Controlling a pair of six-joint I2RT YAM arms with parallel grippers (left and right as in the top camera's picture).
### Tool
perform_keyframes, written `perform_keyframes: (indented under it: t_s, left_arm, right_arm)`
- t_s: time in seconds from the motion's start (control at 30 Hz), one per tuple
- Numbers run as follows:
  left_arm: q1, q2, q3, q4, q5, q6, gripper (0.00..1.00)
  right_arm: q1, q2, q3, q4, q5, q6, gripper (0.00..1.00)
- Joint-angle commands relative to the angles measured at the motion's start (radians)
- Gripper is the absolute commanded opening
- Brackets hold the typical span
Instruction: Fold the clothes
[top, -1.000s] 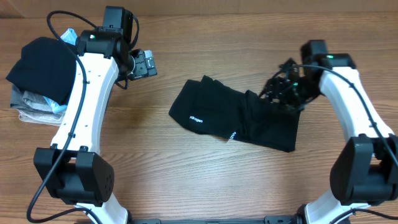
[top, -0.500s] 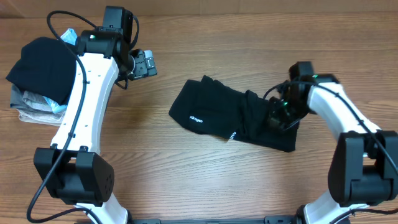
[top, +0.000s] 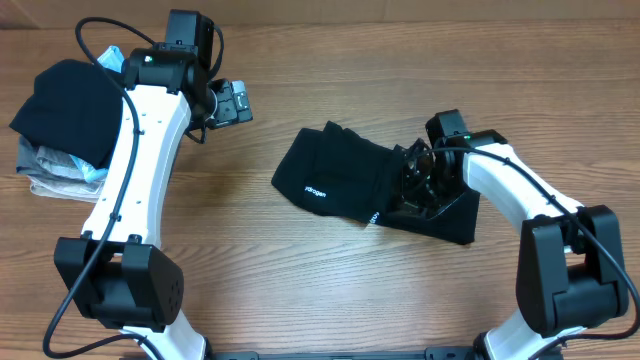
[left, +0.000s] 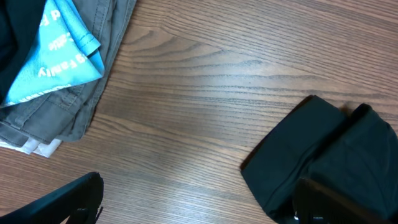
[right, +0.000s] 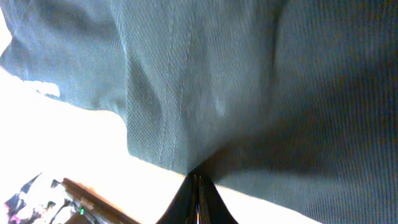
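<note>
Black T-shirt (top: 340, 185) lies 10-to-4 o'clock; we note right pincer (top: 415, 186) clamping its 3 o'clock part; left pincer (top: 233, 102) wide, farther.

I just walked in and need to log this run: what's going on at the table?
The right gripper is shut on a pinch of fabric of the black T-shirt, which lies bunched and only partly folded on the wooden table. The left gripper is open and empty, off to the side between the shirt and a pile of other garments.
</note>
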Motion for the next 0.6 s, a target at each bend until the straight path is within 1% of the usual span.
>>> perform_keyframes:
  t_s: [0.0, 0.17, 0.3, 0.37, 0.5, 0.57]
  left_arm:
    - [0.000, 0.013, -0.004, 0.001, -0.013, 0.016, 1.00]
    - [0.000, 0.013, -0.004, 0.001, -0.013, 0.016, 1.00]
    - [0.000, 0.013, -0.004, 0.001, -0.013, 0.016, 1.00]
    - [0.000, 0.013, -0.004, 0.001, -0.013, 0.016, 1.00]
    - [0.000, 0.013, -0.004, 0.001, -0.013, 0.016, 1.00]
    - [0.000, 0.013, -0.004, 0.001, -0.013, 0.016, 1.00]
  right_arm:
    - [-0.049, -0.050, 0.079, -0.056, -0.058, -0.092, 0.04]
    - [-0.154, -0.135, 0.138, -0.168, -0.044, -0.165, 0.04]
    - [-0.259, -0.185, 0.137, -0.278, 0.145, -0.166, 0.04]
    - [-0.311, -0.187, 0.136, -0.317, 0.229, -0.166, 0.10]
    - [-0.399, -0.187, 0.122, -0.317, 0.279, -0.170, 0.34]
    - [-0.430, -0.186, 0.105, -0.294, 0.278, -0.169, 0.40]
